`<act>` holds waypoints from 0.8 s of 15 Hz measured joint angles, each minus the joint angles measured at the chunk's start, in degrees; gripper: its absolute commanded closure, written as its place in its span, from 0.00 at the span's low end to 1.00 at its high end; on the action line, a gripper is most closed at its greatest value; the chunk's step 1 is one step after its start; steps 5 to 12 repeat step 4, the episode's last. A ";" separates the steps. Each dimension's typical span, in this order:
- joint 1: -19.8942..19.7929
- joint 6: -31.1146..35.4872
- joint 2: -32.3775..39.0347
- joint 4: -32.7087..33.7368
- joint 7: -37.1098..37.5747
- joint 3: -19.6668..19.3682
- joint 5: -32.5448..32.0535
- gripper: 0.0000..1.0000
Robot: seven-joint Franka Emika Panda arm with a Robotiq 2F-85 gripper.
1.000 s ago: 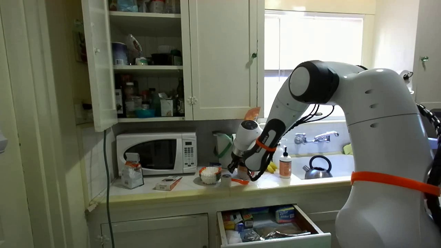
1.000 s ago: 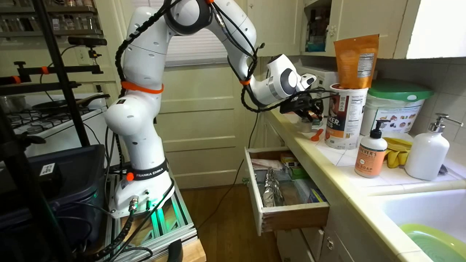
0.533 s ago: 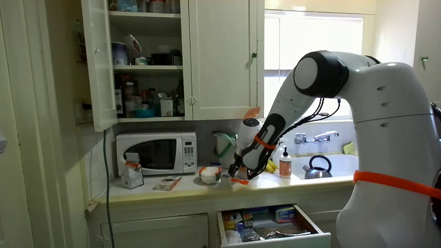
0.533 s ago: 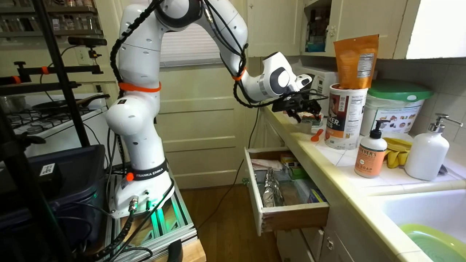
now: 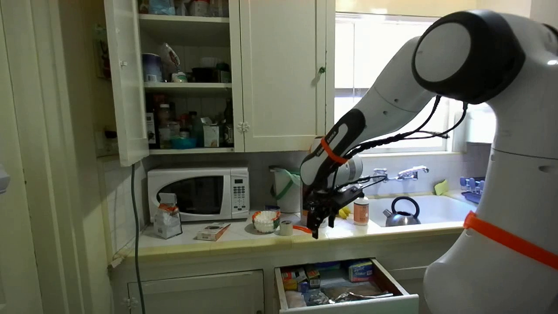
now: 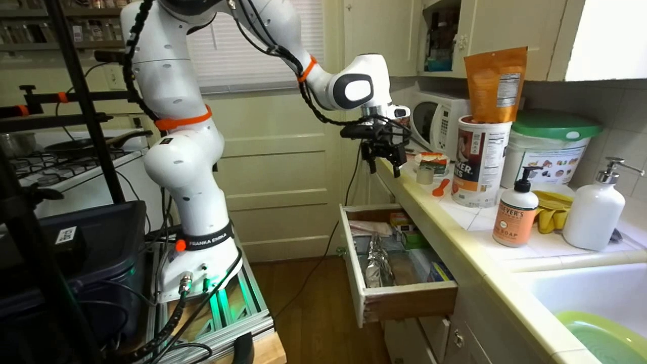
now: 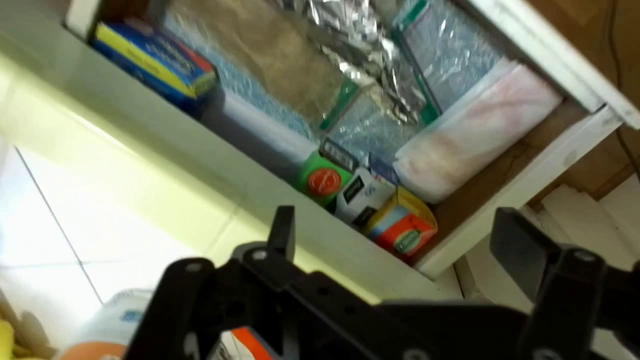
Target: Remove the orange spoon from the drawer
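The small orange spoon (image 5: 302, 228) (image 6: 441, 187) lies on the countertop in both exterior views, above the pulled-out drawer (image 6: 409, 305). One end of it is covered by a gripper finger in an exterior view. Around the open drawer (image 7: 550, 60), the wrist view shows its white walls, with boxes, foil and plastic bags inside. My gripper (image 5: 323, 230) (image 6: 384, 170) hangs pointing down, near the counter's front edge and higher than the drawer. Its jaws [stand] wide apart in the wrist view, where the gripper (image 7: 396, 212) is open and holds nothing.
Behind the spoon stand an oats canister (image 6: 477, 169) with an orange pouch (image 6: 495, 86) on top and a soap bottle (image 6: 514, 212). A small pale cylinder (image 5: 286, 228) and a bowl of paper filters (image 5: 266, 221) sit beside it. The counter edge (image 6: 470, 242) overhangs the drawer's back.
The arm has drawn the gripper back from over the counter toward the robot's base and tipped it downward. The spoon has stayed in its spot on the counter, and the drawer has not moved.
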 measured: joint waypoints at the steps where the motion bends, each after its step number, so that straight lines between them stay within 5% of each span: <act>1: 2.11 -5.24 -2.49 -0.10 -0.05 -4.19 0.01 0.00; 4: 4.24 -18.51 -7.78 0.68 -2.01 -14.16 -0.78 0.00; 12: 4.24 -18.51 -7.78 0.68 -2.01 -14.16 -0.78 0.00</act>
